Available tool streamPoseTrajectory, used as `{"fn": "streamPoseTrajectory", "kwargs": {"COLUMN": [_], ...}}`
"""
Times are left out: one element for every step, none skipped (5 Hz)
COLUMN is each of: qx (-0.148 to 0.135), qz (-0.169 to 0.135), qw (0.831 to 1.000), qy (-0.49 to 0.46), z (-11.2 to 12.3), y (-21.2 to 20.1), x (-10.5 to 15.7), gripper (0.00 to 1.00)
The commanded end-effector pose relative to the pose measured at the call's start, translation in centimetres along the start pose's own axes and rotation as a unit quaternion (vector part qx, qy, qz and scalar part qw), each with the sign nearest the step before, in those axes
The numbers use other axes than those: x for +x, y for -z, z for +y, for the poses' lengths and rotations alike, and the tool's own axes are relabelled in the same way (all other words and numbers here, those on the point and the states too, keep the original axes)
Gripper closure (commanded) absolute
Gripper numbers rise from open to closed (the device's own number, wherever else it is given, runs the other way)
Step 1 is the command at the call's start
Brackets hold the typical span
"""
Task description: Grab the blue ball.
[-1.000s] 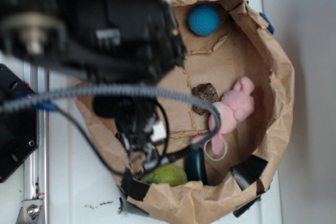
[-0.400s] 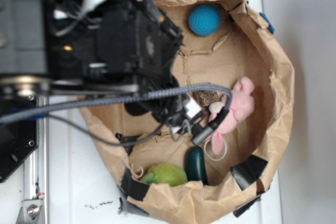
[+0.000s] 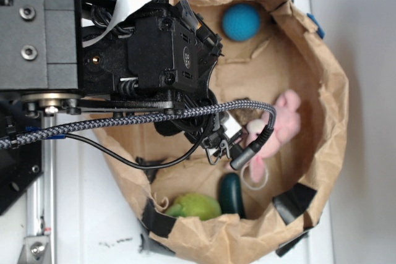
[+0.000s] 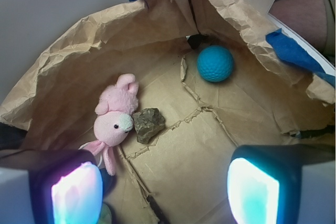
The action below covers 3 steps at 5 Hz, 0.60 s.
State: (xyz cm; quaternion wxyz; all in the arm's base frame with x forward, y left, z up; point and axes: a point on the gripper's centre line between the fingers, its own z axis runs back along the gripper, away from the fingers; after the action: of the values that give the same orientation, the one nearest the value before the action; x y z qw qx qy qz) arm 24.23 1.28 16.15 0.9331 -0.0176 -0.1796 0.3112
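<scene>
Currently, the small teal-blue textured ball (image 4: 215,63) is being faced from well apart, ahead and slightly right of the wide-open, empty gripper (image 4: 165,192), near the crumpled brown paper bag's (image 4: 68,72) far wall.

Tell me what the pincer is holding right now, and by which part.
Nothing. The pincer is open, its two pads spread wide over bare cardboard, and the blue ball sits apart from it, untouched near the paper wall.
</scene>
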Motion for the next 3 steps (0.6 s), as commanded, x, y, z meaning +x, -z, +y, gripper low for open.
{"fn": "streamPoseTrajectory", "kwargs": {"qx": [-0.005,-0.005,0.005], "qz": [-0.014,-0.015,-0.014], "qw": [1.0,0.999,0.999], "qy": [-0.012,-0.044,-0.045], "z": [0.5,0.8,1.1], "y": [-0.8,1.8,4.0], "x": [1.0,0.4,0.0], "gripper": [0.0,0.0,0.0]}}
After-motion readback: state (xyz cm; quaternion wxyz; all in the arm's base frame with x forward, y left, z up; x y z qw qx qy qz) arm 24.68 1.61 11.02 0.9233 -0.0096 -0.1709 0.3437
